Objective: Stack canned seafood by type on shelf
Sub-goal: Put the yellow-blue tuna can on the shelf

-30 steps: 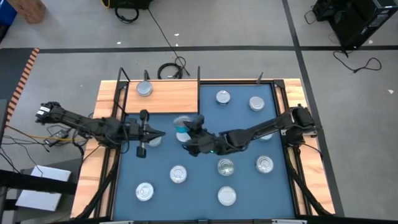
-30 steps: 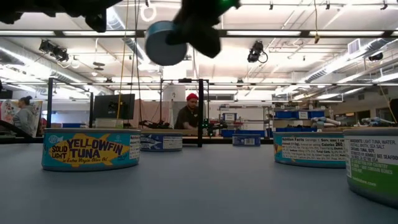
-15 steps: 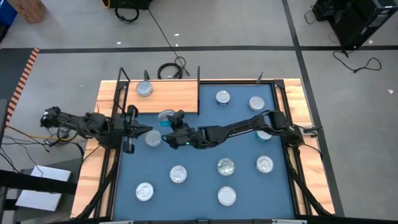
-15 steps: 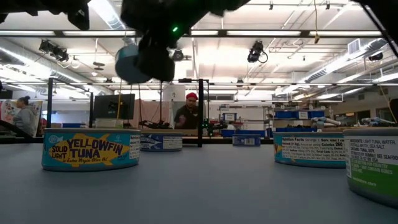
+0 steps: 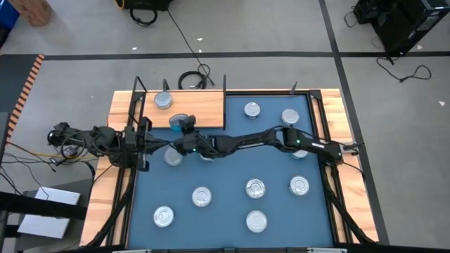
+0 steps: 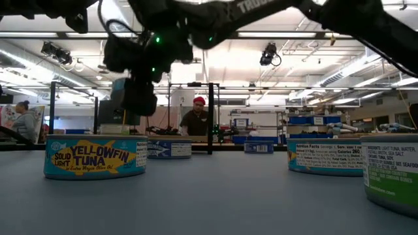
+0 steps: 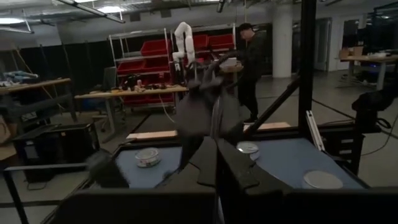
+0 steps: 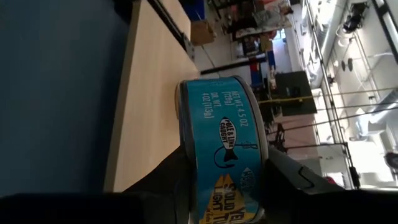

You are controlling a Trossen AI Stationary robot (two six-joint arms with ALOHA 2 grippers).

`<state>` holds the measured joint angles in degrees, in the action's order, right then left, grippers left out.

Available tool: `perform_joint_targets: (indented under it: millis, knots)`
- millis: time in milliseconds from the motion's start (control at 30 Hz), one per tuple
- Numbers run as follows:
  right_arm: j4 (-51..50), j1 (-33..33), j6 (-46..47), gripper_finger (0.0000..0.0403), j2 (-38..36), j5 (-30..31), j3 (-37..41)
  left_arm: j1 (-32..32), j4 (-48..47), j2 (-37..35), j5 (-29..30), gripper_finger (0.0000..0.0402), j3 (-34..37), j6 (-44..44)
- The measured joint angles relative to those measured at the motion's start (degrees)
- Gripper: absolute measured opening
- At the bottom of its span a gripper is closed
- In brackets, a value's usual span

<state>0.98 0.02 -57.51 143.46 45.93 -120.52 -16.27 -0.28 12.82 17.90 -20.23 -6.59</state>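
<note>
The blue tin (image 8: 222,155) is up in the air, right over the near edge of the shelf (image 5: 204,109). It is a small, flat, round can — hard metal that will not bend, and probably a bit heavy for its size because it is full. Its sides are smooth and curved, so it could slip or spin if the squeeze is weak. The best place to hold it is just how it is held now: one finger on each flat face.

The right gripper (image 5: 184,129) has its fingers pinching the blue tin from both sides. That arm is stretched far across the mat (image 5: 232,211) to reach the shelf.

One silver tin (image 5: 163,101) sits on the shelf already, near its far corner. It is well apart from the blue tin.

The left gripper (image 5: 145,133) waits by the left edge of the mat with its fingers pressed together, holding nothing. Another tin (image 5: 173,157) lies on the mat just beside it.

More tins are spread around the mat — none stacked yet.
</note>
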Motion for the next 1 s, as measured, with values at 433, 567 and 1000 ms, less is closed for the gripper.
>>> perform_joint_targets:
  millis: [433,567,1000]
  knots:
    - [-8.0,-4.0,13.2,0.0140,1.0,-4.6,-0.5,0.0,0.1,0.0,-0.2,0.0002,0.0,-0.7]
    - [-8.7,-4.5,16.9,0.0140,1.0,-5.6,-0.5,0.0,0.1,0.0,-0.2,0.0002,0.0,-0.7]
    - [-9.8,-6.7,20.5,0.0140,0.9,-8.4,0.4,0.0,0.3,0.0,0.1,0.0003,0.0,-0.7]
